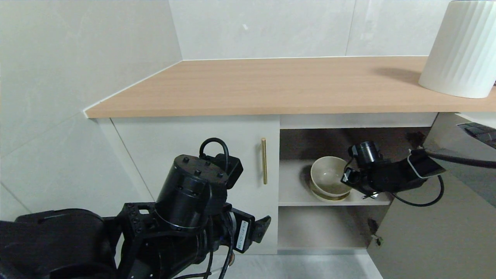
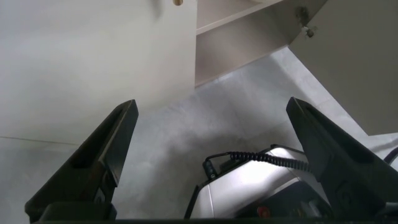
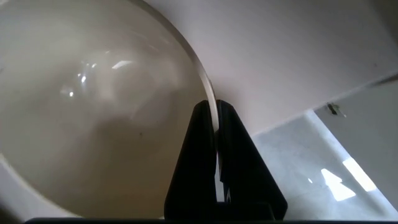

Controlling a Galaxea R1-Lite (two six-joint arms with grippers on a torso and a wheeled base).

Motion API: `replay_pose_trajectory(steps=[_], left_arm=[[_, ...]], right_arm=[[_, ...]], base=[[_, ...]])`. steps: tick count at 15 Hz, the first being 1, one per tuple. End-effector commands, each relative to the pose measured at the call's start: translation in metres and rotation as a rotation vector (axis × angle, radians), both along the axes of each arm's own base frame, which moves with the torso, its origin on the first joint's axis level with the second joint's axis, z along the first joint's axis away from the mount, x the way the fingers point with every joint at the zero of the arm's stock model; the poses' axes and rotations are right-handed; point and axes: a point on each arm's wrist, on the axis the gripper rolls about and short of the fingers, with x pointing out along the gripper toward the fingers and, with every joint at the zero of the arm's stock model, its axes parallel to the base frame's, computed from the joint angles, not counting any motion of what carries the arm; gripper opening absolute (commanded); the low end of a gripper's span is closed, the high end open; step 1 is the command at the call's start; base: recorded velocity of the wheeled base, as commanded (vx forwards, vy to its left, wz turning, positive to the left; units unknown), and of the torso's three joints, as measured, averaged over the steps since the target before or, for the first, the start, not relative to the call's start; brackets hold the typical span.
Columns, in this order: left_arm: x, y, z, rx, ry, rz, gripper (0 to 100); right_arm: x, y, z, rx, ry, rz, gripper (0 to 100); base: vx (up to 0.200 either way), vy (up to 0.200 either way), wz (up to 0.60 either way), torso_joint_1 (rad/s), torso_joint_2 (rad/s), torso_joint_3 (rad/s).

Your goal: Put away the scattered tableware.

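Right tool on beige bowl rim

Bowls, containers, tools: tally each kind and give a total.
Bowls: 2, upper bowl over lower bowl on the shelf
White ribbed container: 1, on the counter
Tools: 2, left tool open, right tool shut on the upper bowl
Total: 5
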Motion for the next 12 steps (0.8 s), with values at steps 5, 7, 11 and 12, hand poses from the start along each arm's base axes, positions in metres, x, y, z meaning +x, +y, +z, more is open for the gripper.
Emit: replay_pose_trajectory(steps=[5, 7, 11, 12], left_arm=[[0.000, 0.000, -0.002, 0.004, 0.004, 0.000, 100], [0.000, 0.000, -0.002, 0.003, 0.004, 0.002, 100], [0.000, 0.000, -0.002, 0.003, 0.004, 0.002, 100], [0.000, -0.001, -0.002, 0.004, 0.005, 0.001, 100]], right_arm=[[0.017, -0.004, -0.014, -0.004, -0.005, -0.022, 0], [0.021, -0.007, -0.013, -0.002, -0.016, -0.030, 0], [0.024, -0.006, -0.006, 0.013, -0.041, -0.038, 0], [0.017, -0.006, 0.005, 0.020, -0.051, -0.032, 0]], base=[[0.000, 0.000, 0.00, 0.000, 0.00, 0.000], [0.000, 0.000, 0.00, 0.000, 0.00, 0.000], [0.000, 0.000, 0.00, 0.000, 0.00, 0.000], [0.000, 0.000, 0.00, 0.000, 0.00, 0.000]])
